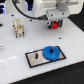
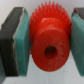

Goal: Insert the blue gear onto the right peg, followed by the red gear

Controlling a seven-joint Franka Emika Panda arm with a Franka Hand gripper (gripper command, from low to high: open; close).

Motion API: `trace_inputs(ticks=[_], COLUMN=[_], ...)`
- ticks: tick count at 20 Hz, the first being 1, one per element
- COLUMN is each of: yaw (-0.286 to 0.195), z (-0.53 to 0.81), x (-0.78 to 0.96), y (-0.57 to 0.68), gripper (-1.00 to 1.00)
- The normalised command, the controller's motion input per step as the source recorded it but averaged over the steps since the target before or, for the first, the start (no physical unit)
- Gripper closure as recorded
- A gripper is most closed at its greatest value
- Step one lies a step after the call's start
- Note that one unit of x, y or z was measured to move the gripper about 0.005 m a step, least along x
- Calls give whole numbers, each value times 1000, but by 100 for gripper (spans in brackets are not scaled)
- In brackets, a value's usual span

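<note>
A beige block assembly (image 1: 18, 28) stands on the white table (image 1: 12, 60).

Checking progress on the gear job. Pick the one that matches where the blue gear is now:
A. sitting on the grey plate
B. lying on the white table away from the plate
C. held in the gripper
A: the blue gear sits on the grey plate, while the gripper holds the red gear.

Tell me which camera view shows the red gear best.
The wrist view. There the red gear fills the picture, teeth and centre hole plain, clamped between the gripper pads. The exterior view shows only a small red patch under the gripper, above the table, apart from the blue gear on the plate.
</note>
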Motion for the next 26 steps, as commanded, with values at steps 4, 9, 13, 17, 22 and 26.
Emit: trace_inputs(ticks=[4,9,13,17,22,26], yaw=[0,0,0,0,0,0], z=[624,539,498,436,337,292], x=[481,647,715,749,816,843], y=[-202,-322,-337,-303,-179,-149], gripper=[100,100,100,100,100,100])
